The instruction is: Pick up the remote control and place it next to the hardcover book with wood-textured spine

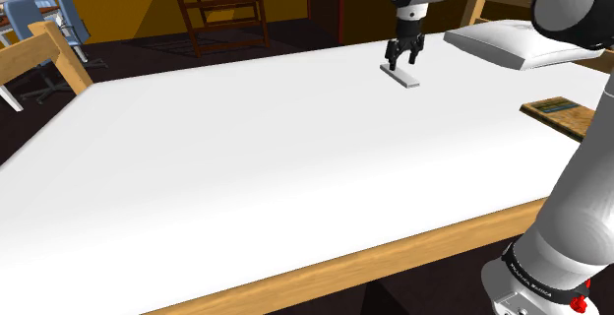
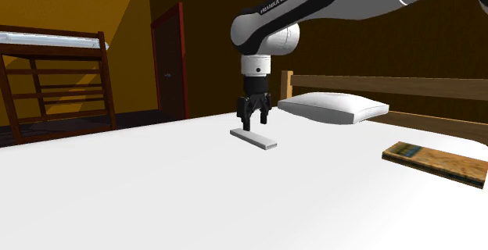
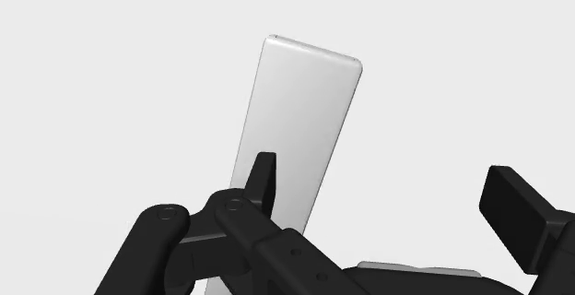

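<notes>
Wrist view: my jaws open above remote control (image 3: 297, 127); looks thin, stiff, probably light, slippery; pinch long edges mid-length.

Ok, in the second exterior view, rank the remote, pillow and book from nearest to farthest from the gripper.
1. Remote, just below the open gripper.
2. Pillow, to that view's right of the gripper.
3. Book, farther right, past the pillow.
</notes>
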{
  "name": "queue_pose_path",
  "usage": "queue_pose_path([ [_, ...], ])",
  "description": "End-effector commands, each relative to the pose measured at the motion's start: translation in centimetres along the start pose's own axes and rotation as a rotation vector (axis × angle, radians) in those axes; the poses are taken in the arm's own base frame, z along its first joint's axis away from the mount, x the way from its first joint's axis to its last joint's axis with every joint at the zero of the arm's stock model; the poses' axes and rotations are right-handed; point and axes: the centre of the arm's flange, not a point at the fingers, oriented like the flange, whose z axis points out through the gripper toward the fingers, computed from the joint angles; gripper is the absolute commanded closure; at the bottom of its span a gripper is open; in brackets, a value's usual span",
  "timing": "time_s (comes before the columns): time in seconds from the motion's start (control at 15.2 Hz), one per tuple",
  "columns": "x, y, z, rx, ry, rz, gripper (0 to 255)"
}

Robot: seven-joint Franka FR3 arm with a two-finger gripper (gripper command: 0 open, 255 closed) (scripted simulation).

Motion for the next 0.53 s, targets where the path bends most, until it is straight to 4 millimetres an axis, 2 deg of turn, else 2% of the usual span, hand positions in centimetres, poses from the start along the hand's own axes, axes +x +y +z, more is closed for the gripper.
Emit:
queue_pose_path([
  [0.0, 1.9, 1.6, 0.6, -0.001, 0.002, 0.017, 0],
  [0.26, 5.6, 5.0, 2.0, -0.002, 0.005, 0.052, 0],
  [0.46, 6.2, 5.5, 3.2, -0.002, 0.006, 0.057, 0],
])
